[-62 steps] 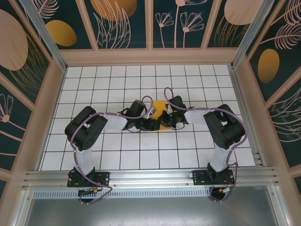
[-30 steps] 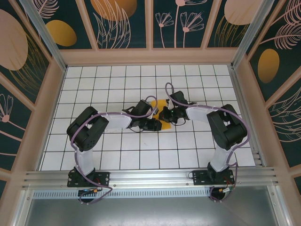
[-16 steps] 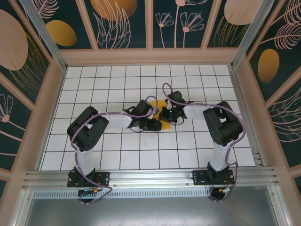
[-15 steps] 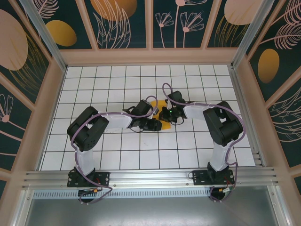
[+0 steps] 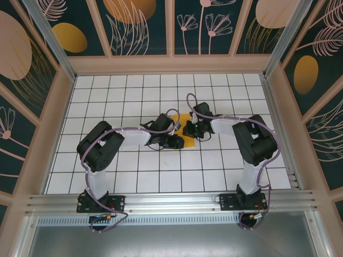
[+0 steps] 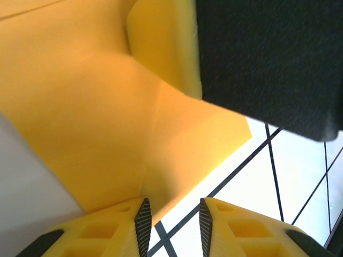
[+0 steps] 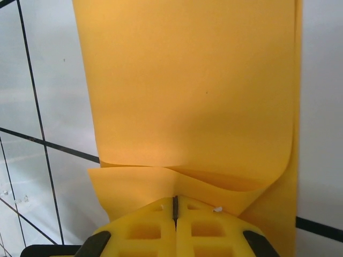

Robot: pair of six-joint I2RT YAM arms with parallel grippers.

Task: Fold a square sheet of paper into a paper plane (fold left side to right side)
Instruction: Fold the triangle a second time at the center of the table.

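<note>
The square sheet of paper (image 5: 187, 142) is orange-yellow and lies folded over on itself at the middle of the gridded table, between both grippers. In the right wrist view the sheet of paper (image 7: 187, 80) shows two loose layers meeting in a wavy edge just ahead of my right gripper (image 7: 175, 199), which is shut with its tips pressed onto the lower layer. My left gripper (image 6: 172, 206) is open at the paper's (image 6: 96, 107) near corner, with bare table between its fingers. From above, the left gripper (image 5: 176, 141) sits just left of the right gripper (image 5: 188, 129). The paper plane is not yet made.
The right gripper's yellow finger (image 6: 166, 48) and black body (image 6: 268, 59) rest on the paper close ahead of my left fingers. Wooden frames with dark printed panels (image 5: 142, 27) wall in the white gridded table (image 5: 107, 96) on three sides.
My right gripper has slid forward and a little right. The left gripper has narrowed slightly. The paper stays in place.
</note>
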